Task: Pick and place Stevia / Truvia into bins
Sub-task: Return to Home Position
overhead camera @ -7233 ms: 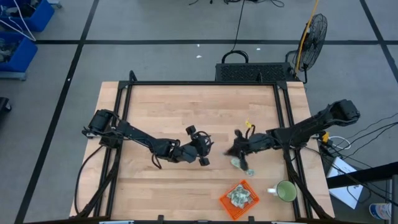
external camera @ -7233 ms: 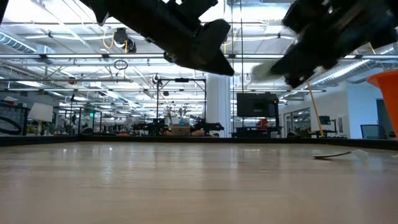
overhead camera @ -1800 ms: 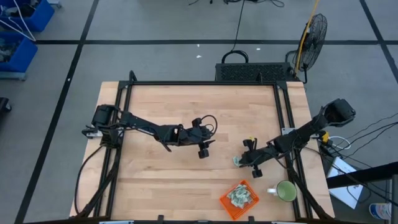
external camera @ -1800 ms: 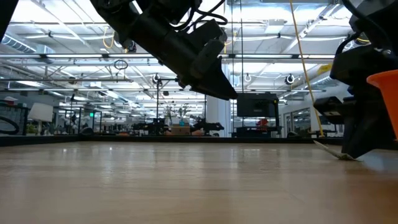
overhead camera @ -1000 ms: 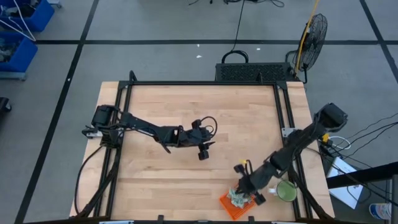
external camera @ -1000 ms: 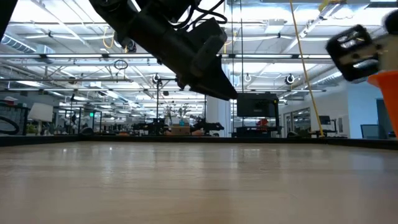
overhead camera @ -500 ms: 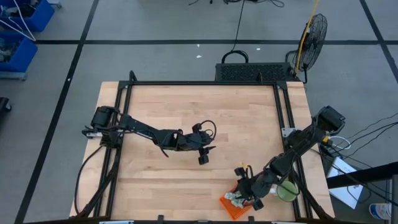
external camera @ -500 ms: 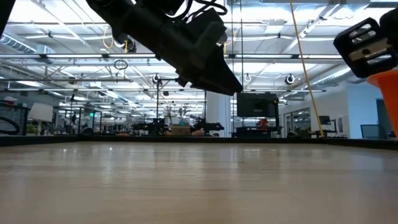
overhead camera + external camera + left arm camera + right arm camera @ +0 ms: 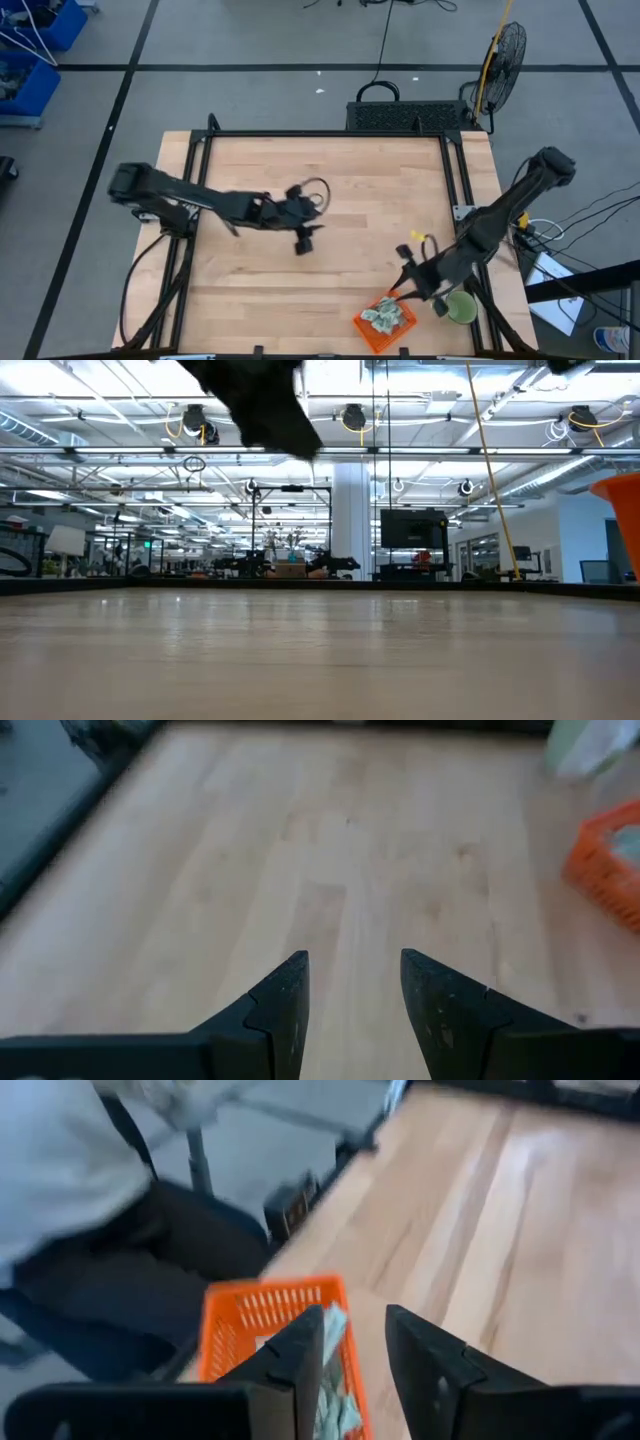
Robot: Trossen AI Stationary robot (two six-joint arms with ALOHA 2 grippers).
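One orange basket (image 9: 358, 322) sits at table's (image 9: 300, 180) edge near right end effector (image 9: 355, 1315).

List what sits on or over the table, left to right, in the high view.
left gripper → orange basket holding sachets → green mug. The right gripper hangs by the basket's right corner, within its span, so it is left unranked.
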